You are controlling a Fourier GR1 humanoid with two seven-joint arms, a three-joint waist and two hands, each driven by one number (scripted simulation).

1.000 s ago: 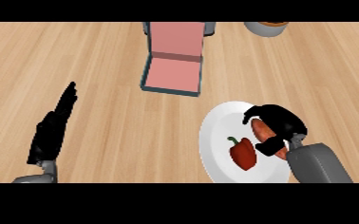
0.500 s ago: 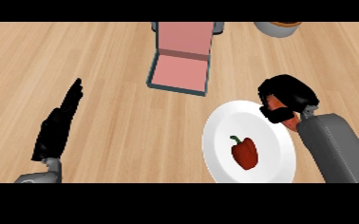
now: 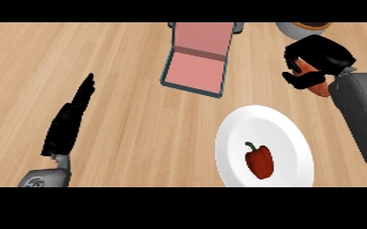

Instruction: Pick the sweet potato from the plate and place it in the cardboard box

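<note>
Right robot hand [image 3: 319,58] is gripping the sweet potato [image 3: 308,68] — fingers and thumb are curling round it, with only orange patches showing between them and below the thumb. Hand and sweet potato are sitting over the worktop [image 3: 122,68], past the upper right of the plate [image 3: 231,126] and apart from its rim. The sweet potato is off the plate and not in the cardboard box [image 3: 195,70]. The box is lying open up and to the left of the plate, pink inside, with its flap at the far end. A red pepper [image 3: 259,161] is lying on the plate, stem pointing away from the robot. Left robot hand [image 3: 68,121] is resting open well to the left of the plate, fingers straight, holding nothing. A bowl [image 3: 301,28] is sitting far beyond the plate — cut by the view's edge, contents unclear.
</note>
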